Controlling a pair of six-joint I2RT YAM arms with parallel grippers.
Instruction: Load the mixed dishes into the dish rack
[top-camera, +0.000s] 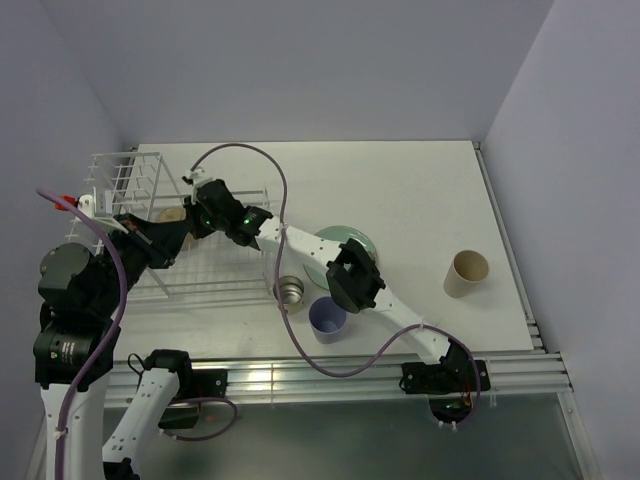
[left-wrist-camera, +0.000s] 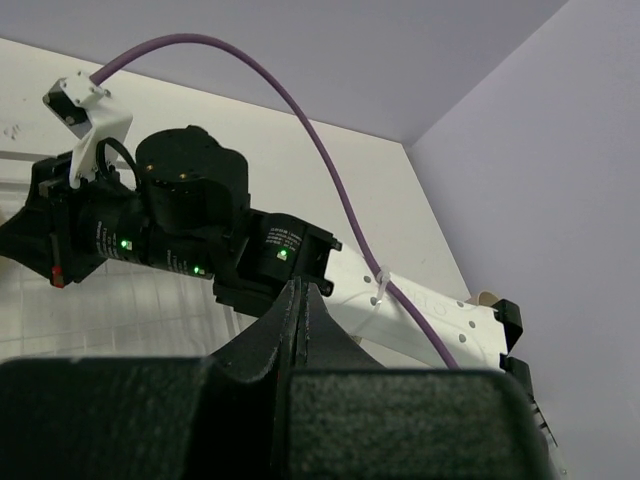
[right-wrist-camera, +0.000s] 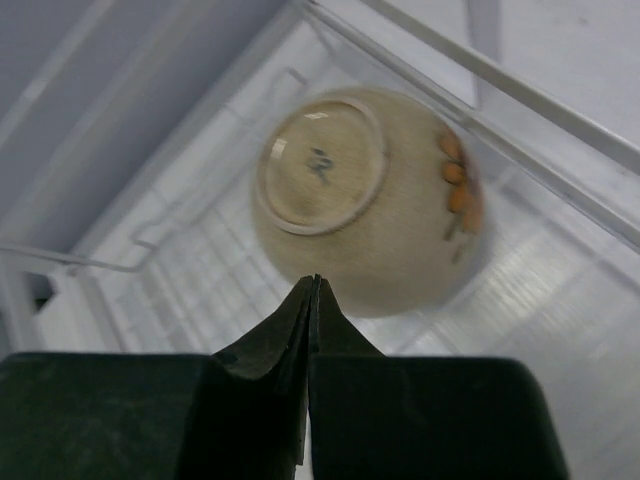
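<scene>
Cream bowl (right-wrist-camera: 365, 200) is sitting upside down in the dish rack (top-camera: 130, 178); right gripper (right-wrist-camera: 312, 285) sits right over it, pinched closed, holding nothing (left gripper (left-wrist-camera: 300, 290) same); bowl looks done; next it'd need to back out, open up, and go for the steel cup (top-camera: 290, 291).

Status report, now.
Left tool, right tool: shut, empty. Bowl in rack, base up. Plate, steel cup, lavender cup, tumbler on table. Right arm crosses over plate.
</scene>
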